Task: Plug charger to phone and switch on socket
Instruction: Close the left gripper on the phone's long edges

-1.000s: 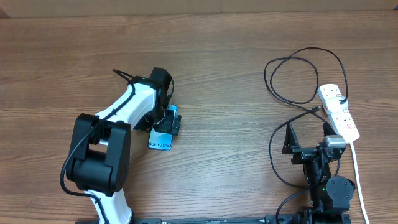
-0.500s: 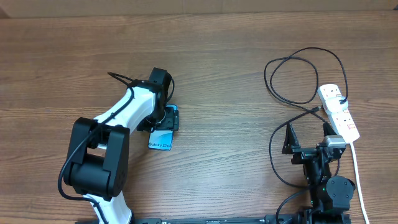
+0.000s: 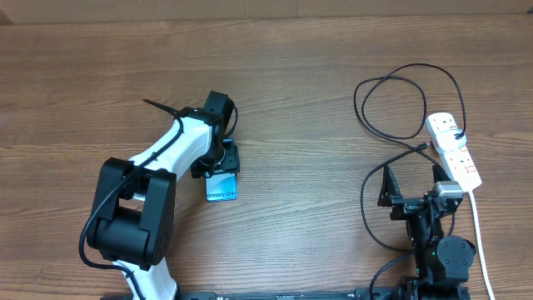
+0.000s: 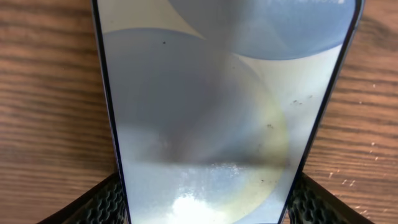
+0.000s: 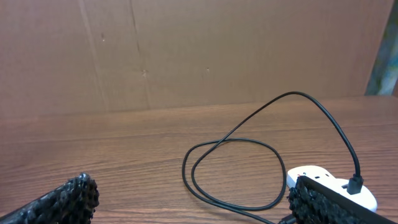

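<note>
Fingers of the left gripper are straddling the far half of the phone in the overhead view. It is lying flat on the table, well apart from the charger and the socket on the right. The right gripper is waiting beside the socket with its fingers wide apart and holding nothing.

I'm judging the step as taking hold of the phone. I'm wanting an even squeeze on both long edges, with the short ends left clear for the plug.

Left wrist camera: here I'm getting what the overhead hides. Both pads are sitting right against the phone's edges, but I cannot tell whether they are pinching it.

Right wrist camera: this one is giving me the charger's loop lying flat and one end already seated in the socket. I'm not finding the free tip.
</note>
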`<state>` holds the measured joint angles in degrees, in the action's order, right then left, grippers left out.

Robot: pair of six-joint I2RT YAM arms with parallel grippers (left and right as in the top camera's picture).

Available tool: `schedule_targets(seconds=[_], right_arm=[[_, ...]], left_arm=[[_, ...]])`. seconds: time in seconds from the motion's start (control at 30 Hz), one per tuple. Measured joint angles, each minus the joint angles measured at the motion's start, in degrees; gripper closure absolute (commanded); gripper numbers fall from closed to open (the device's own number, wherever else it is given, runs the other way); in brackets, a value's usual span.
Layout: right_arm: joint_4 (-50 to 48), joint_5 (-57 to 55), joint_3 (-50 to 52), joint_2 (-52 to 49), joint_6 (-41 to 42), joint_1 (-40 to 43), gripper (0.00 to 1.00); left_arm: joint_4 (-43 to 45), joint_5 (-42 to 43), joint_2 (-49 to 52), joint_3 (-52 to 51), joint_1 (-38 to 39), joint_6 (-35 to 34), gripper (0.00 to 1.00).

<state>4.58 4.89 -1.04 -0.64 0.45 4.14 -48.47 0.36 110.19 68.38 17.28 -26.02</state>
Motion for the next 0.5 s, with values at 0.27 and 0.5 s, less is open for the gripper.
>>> schedule_targets(seconds=[0.27, 0.5], right_arm=[[0.0, -0.02, 0.0, 0.0, -0.02, 0.0, 0.0], [0.04, -0.02, 0.0, 0.0, -0.02, 0.0, 0.0]], left_arm=[[-0.52, 0.79, 0.0, 0.0, 0.0, -9.16, 0.21], [0.31, 0.52, 0.0, -0.04, 0.02, -9.46, 0.0]])
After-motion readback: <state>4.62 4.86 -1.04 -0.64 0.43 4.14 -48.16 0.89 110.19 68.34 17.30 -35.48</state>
